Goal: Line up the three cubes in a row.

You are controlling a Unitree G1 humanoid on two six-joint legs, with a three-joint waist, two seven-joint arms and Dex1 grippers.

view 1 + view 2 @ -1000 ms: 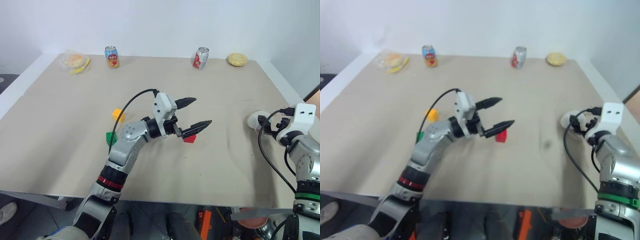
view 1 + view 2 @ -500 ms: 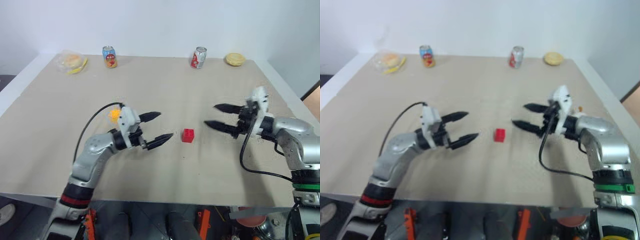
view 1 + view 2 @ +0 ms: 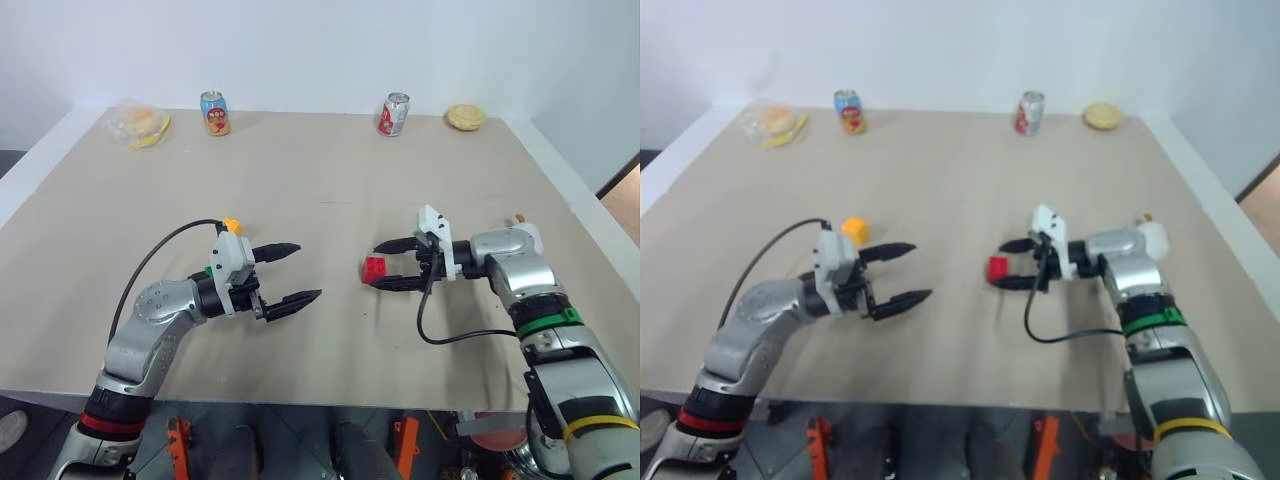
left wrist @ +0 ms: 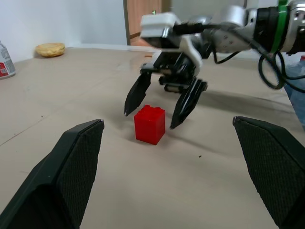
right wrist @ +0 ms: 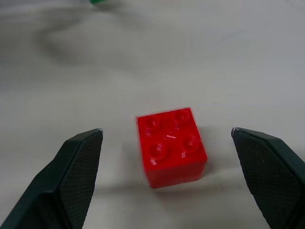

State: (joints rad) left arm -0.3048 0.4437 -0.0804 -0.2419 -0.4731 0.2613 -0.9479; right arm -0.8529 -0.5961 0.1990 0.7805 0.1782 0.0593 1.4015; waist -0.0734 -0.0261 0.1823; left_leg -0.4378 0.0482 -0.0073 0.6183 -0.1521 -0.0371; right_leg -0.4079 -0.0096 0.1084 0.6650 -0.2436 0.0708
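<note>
Left eye view: the right hand (image 3: 390, 264) stands wide open and empty, fingers straddling the red cube (image 3: 375, 268) mid-table (image 3: 330, 180), seemingly to grip it, while the open, empty left hand (image 3: 288, 272) waits clear beside the yellow cube (image 3: 231, 225).

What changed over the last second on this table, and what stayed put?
The left pincer drew back from the small red studded plastic cube toward the robot's left, open and empty. The right pincer swung in from the table's right edge and now has its open fingers either side of that cube, not gripping. The cube stayed put, as did the yellow-orange cube and the two soda cans at the back.
</note>
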